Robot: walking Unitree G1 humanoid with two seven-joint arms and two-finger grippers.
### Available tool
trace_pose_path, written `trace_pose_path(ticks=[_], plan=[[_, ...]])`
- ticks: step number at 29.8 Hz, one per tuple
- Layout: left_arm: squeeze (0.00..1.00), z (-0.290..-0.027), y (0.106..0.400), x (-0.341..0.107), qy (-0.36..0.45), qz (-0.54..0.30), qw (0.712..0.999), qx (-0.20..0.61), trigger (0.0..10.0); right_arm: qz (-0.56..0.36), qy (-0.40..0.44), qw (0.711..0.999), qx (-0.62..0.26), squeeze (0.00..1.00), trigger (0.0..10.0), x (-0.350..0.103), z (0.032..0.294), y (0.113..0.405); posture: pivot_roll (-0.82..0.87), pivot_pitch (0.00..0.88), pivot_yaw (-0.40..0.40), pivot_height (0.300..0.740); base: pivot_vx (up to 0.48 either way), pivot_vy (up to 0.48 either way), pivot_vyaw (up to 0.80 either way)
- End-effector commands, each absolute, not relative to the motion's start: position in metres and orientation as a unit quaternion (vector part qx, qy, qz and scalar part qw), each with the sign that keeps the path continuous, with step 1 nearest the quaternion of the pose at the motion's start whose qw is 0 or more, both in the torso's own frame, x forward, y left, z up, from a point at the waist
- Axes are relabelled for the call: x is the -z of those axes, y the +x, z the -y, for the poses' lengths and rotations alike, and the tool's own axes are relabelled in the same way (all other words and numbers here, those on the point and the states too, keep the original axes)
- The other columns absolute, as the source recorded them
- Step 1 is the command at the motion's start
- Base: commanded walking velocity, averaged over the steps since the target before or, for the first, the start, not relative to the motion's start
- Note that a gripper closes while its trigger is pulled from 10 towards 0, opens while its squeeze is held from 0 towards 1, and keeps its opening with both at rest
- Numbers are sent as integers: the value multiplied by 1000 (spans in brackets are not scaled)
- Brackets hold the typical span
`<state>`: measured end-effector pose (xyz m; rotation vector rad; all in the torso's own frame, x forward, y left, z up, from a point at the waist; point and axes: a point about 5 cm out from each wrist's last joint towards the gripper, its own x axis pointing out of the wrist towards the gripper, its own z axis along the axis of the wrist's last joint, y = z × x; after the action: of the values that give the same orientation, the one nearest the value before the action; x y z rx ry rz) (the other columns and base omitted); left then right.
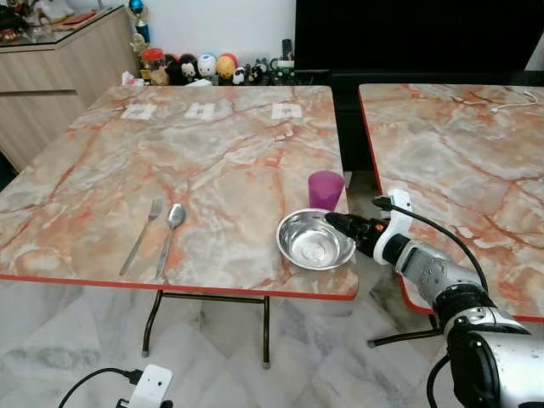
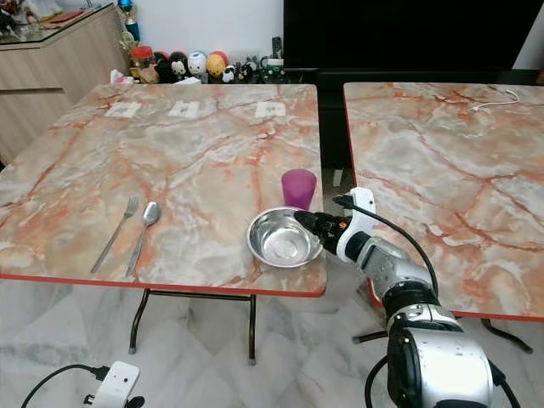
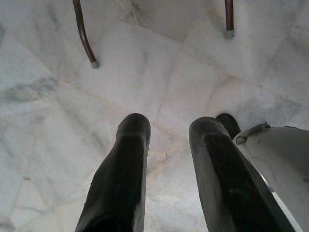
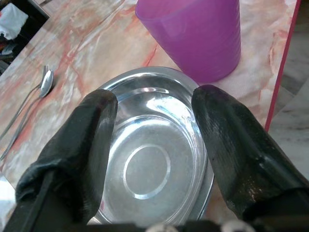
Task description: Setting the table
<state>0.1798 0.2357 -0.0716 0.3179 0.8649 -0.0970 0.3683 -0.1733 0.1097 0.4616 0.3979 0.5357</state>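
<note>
The left gripper (image 3: 166, 169) hung idle below the worktop's edge, pointing at the pale marble floor (image 3: 43, 121); its jaws stood parted with nothing between them.

On the marbled worktop (image 1: 212, 161), a fork (image 1: 142, 233) lay near the front edge at the left, and a spoon (image 1: 170, 234) lay just beside it on its right, both with their handles toward the robot. Far back on the same worktop, three small white papers (image 1: 202, 110) sat in a row. Behind them, against the wall, stood a line of small figurines (image 1: 204, 68), with a wooden cabinet (image 1: 59, 76) off to the left.

Toward the front right corner sat a steel bowl (image 1: 313, 241), upright and holding nothing. A purple cup (image 1: 325, 189) stood upright just behind it, so close that contact between the two could not be judged.

The right gripper (image 1: 333, 223) reached in from the right, its tips over the bowl's far-right rim. In the right wrist view its fingers (image 4: 227, 145) were spread wide above the bowl, one to each side of the hollow, gripping nothing.

Farther right, across a gap, stood a second worktop (image 1: 459, 161) with a white cable (image 1: 510, 104) lying near its back edge.
</note>
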Motion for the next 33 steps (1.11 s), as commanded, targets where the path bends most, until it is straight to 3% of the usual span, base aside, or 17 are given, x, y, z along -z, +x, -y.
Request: trace_pose_path(ticks=[1,16,33], plan=[[0,-236,177,73,153,-423,892,49,10000,-198,214,921,-260,0,10000,-111,174,369,16,0,14,740,0,0,0],[0,-233,178,73,155,-421,892,56,10000,-180,224,910,-297,0,10000,-116,172,369,17,0,13,740,0,0,0],[0,-230,179,74,151,-424,891,62,10000,-225,146,918,-293,0,10000,-109,181,366,12,0,11,740,0,0,0]])
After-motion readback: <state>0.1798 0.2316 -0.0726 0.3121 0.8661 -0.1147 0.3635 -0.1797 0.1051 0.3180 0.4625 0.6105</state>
